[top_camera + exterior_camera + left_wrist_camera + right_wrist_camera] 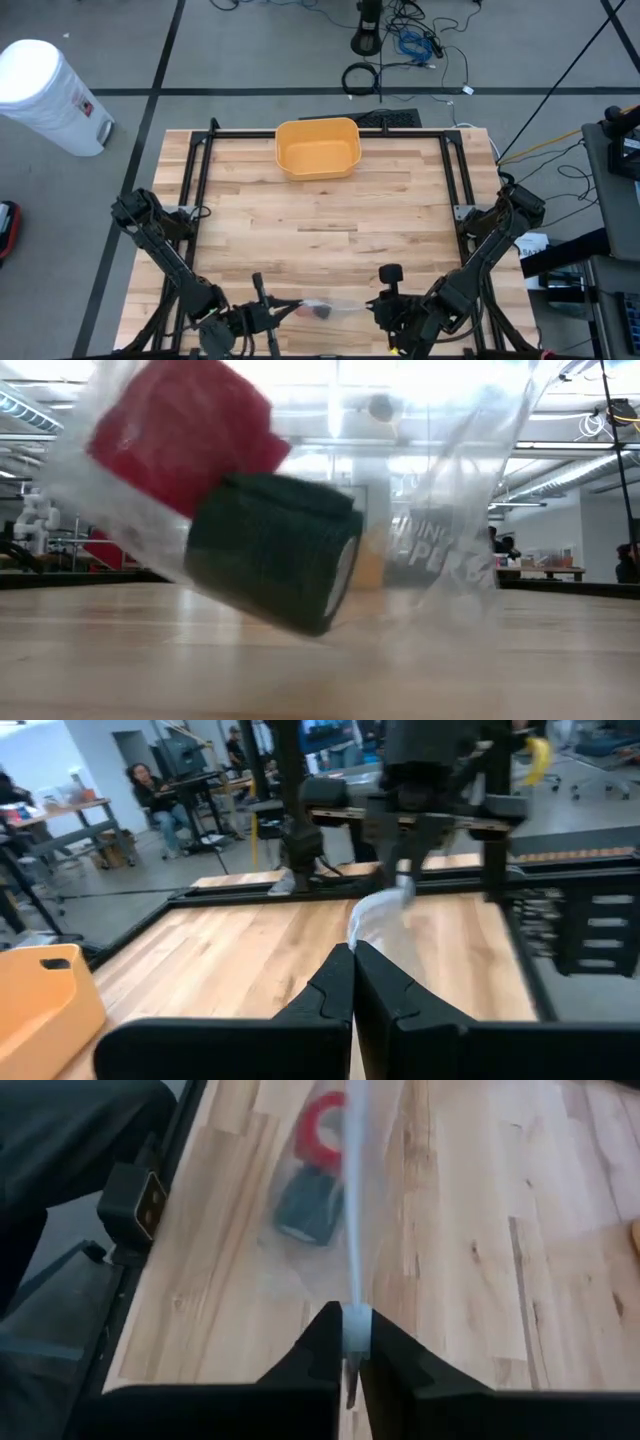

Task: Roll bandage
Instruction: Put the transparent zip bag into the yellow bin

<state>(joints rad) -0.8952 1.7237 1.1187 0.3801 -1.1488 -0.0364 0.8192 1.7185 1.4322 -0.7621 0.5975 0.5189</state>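
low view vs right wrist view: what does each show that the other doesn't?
Only the low view: the dark green roll tilted, hanging clear of the table, with the red roll above it, and the room behind.

Only the right wrist view: the right gripper shut on an edge of the clear plastic bag, a black box at the table's edge, and the red roll's open core.

Both: the bag holding the two rolls, over the wooden table.

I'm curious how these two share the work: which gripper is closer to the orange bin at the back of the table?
Neither clearly. The left gripper and right gripper both sit at the table's near edge, pinching the plastic bag, far from the orange bin.
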